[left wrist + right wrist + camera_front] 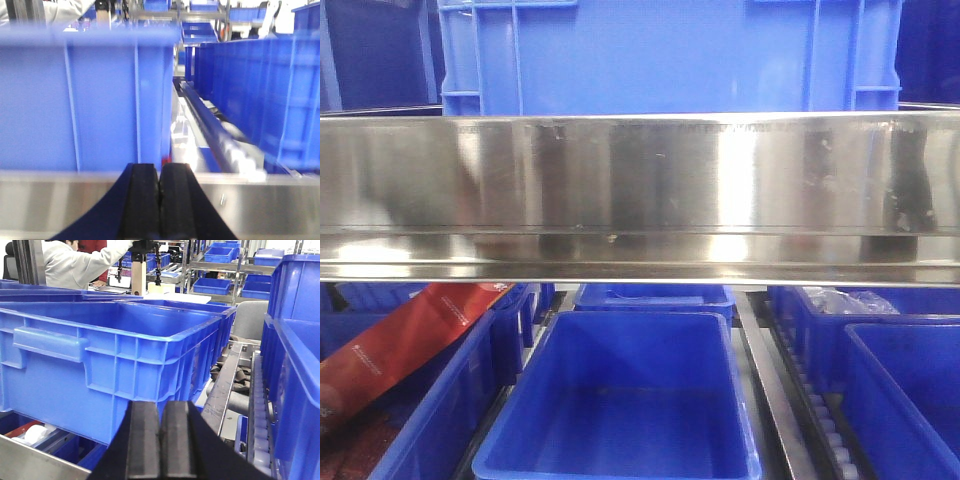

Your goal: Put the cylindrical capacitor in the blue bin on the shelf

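1. The left gripper point(159, 200) is showing in its wrist view with both black pads pressed flat together; nothing is sitting between them.
2. The right gripper point(160, 445) is reading the same: pads closed on each other, no object visible in the seam.
3. The cylindrical capacitor is not appearing in any of the three views. Its whereabouts cannot be established from this evidence, and neither gripper is carrying it.
4. The shelf point(640, 190) is filling the front view as a wide mirror-like steel rail, so the camera is sitting close up against the rack and level with that rail.
5. A large blue crate point(660, 55) is standing on the tier above the rail. Below the rail, an open blue bin point(620, 400) is lying with its mouth upward and looking empty; it is flanked by further blue bins, and a red packet point(410, 340) is leaning in the one on the left.
6. Judgement: with both grippers closed on nothing and both wrist cameras facing bin walls at shelf height, the arms appear parked in front of the rack, not working. The pick of the capacitor is not evidenced here.
7. A person in a white coat point(75, 265) is working at a bench in the background, well apart from the rack.
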`<state>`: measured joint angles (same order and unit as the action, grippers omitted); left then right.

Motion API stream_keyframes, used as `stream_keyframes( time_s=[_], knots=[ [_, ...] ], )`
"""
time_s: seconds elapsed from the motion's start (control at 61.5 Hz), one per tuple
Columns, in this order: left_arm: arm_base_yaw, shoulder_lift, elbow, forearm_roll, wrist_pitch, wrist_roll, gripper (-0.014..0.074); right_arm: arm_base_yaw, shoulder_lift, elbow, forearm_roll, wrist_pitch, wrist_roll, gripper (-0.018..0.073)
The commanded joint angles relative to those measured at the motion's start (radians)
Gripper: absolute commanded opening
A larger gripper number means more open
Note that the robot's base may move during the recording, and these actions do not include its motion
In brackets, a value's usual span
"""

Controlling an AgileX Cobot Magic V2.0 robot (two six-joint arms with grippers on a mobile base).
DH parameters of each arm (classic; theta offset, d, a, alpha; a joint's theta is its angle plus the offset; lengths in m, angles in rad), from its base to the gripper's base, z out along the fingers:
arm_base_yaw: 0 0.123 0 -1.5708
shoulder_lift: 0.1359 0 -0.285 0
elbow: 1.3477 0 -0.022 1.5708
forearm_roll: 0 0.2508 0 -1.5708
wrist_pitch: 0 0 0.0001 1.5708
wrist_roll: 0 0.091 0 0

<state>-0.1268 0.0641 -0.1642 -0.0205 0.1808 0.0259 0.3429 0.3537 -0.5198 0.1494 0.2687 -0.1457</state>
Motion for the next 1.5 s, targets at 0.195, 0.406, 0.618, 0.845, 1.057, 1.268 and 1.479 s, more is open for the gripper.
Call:
stream_keyframes(
  time_s=[0.195, 0.406, 0.618, 0.845, 1.057, 1.268, 1.479],
  knots=[
    [0.005, -0.064, 0.164, -0.003, -0.095, -0.007, -0.0111, -0.005, -0.006, 0.004, -0.008, -0.025, -0.001, -0.0155],
    [0.003, -0.064, 0.164, -0.003, -0.100, -0.007, -0.0111, -0.005, -0.006, 0.004, -0.008, -0.025, -0.001, -0.0155],
    [0.003, -0.064, 0.164, -0.003, -0.100, -0.007, -0.0111, -0.005, -0.006, 0.004, -0.008, -0.025, -0.001, -0.0155],
    [0.003, -0.064, 0.164, -0.003, -0.100, -0.007, -0.0111, -0.005, -0.006, 0.004, -0.008, -0.025, -0.001, -0.0155],
    [0.003, -0.064, 0.164, -0.003, -0.100, -0.007, -0.0111, -0.005, -0.006, 0.004, -0.008, -0.026, -0.001, -0.0155],
    [0.003, -0.064, 0.164, -0.003, -0.100, -0.007, -0.0111, -0.012, -0.006, 0.008, -0.006, -0.031, -0.001, -0.0155],
    [0.003, -0.064, 0.164, -0.003, -0.100, -0.007, -0.0111, -0.154, -0.050, 0.046, -0.012, -0.021, -0.001, -0.0155]
  ],
)
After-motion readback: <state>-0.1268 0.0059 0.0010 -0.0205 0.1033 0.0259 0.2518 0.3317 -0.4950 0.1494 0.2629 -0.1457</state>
